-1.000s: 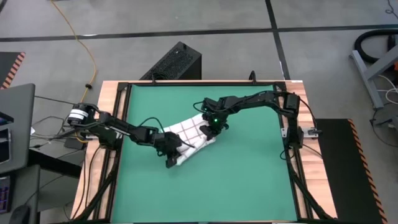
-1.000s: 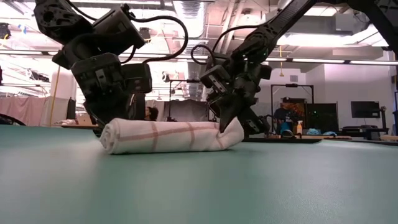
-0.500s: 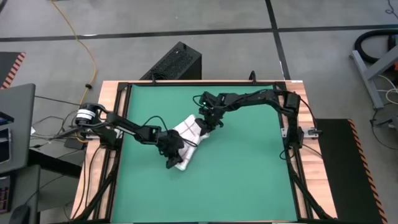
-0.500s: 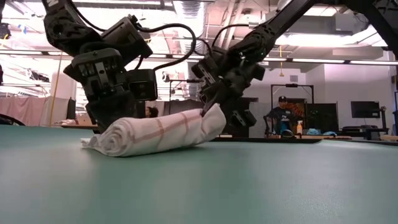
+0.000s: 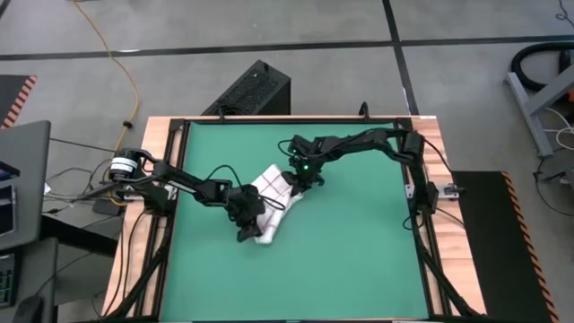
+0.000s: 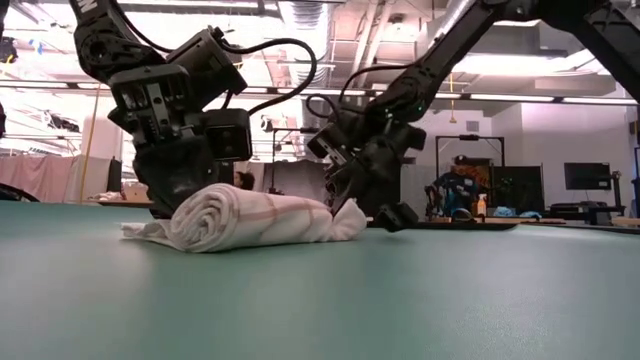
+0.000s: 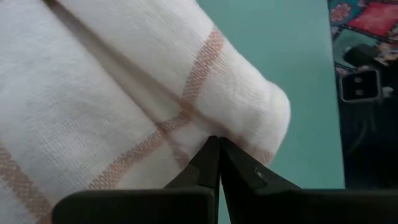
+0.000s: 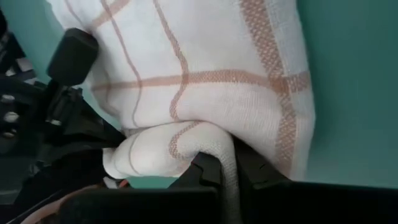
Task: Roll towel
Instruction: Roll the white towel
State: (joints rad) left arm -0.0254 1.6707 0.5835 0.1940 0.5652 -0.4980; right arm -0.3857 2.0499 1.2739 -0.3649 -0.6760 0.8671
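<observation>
Both grippers are at the towel [image 5: 270, 203], which lies rolled near the middle of the green mat [image 5: 359, 260], one loose corner trailing flat on the left gripper's side (low view). Left gripper [image 5: 246, 218] sits at the roll's near-left end, fingers [image 7: 208, 163] fully closed with tips pressed against the cloth, nothing between them. Right gripper [image 5: 296, 183] is at the far-right end, fingers [image 8: 205, 171] pinching a fold of towel.
</observation>
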